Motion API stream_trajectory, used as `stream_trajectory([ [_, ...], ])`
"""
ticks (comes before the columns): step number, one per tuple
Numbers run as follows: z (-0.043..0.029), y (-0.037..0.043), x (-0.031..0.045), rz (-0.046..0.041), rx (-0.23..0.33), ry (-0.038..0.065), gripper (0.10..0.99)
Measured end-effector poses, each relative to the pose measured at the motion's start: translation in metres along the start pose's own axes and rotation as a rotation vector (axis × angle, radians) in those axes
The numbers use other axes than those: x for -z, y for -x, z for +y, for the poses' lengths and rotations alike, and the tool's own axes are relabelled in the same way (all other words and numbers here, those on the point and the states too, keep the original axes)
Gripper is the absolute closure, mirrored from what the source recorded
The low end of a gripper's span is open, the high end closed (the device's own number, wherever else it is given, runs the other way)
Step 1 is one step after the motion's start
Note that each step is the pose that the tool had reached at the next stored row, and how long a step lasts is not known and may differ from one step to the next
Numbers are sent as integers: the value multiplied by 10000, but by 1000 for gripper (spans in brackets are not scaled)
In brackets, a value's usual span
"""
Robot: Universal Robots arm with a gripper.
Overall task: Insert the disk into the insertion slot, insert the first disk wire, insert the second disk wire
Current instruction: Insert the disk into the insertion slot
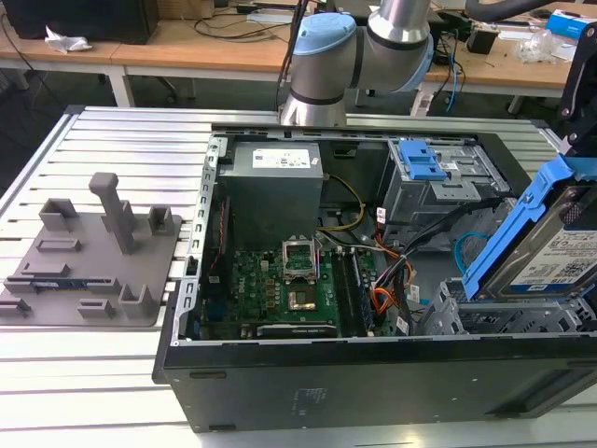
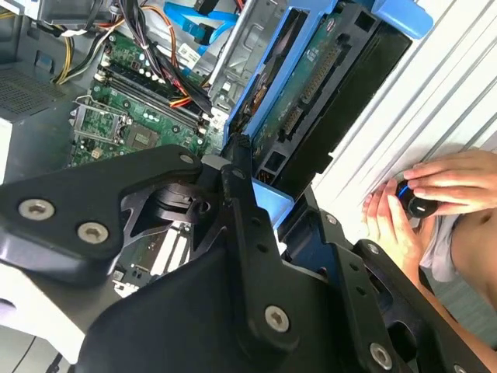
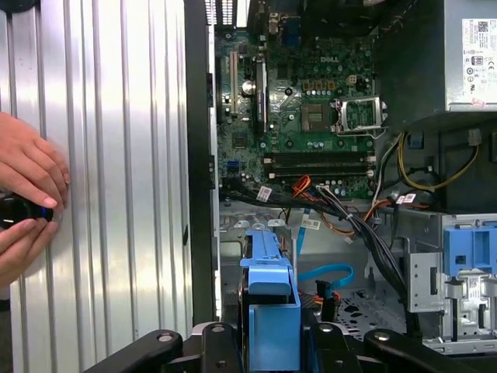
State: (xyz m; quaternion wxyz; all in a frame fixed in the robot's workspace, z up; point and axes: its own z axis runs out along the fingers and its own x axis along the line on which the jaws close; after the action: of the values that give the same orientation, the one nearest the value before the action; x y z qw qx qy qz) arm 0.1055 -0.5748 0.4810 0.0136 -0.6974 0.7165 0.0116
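Black gripper links crowd the foreground in both wrist views, the fingers clamped on the one disk. It is a dark metal drive with a white label, framed in bright blue plastic. It hangs tilted, its lower end at the mouth of the insertion slot, the silver perforated cage in the open computer case on the exterior view's right. Further in lie one motherboard and one taller cage with a single blue latch. Two hands rest on the ribbed table, pinching a small black object.
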Motion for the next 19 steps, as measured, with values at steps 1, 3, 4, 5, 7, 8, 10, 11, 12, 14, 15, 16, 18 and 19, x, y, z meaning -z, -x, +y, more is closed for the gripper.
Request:
stream_trajectory([
  [1,0,28,-1,6,1,1,722],
  [3,2,104,-5,21,-1,1,722],
  [4,2,110,-7,22,-2,3,722],
  [5,-1,110,-10,20,-2,6,722],
  [7,-10,114,-16,21,-1,12,722],
  [8,-22,122,-18,24,-2,16,722],
  [10,-39,141,-23,24,-2,23,722],
  [11,-45,150,-27,23,-2,27,722],
  [12,-45,158,-32,20,-4,30,722],
  [14,-46,165,-40,23,-3,35,722],
  [15,-47,167,-43,23,-2,36,722],
  [16,-46,169,-52,21,-2,40,722],
  [18,-46,178,-68,23,-3,41,722],
  [19,-46,191,-77,23,-2,42,722],
])
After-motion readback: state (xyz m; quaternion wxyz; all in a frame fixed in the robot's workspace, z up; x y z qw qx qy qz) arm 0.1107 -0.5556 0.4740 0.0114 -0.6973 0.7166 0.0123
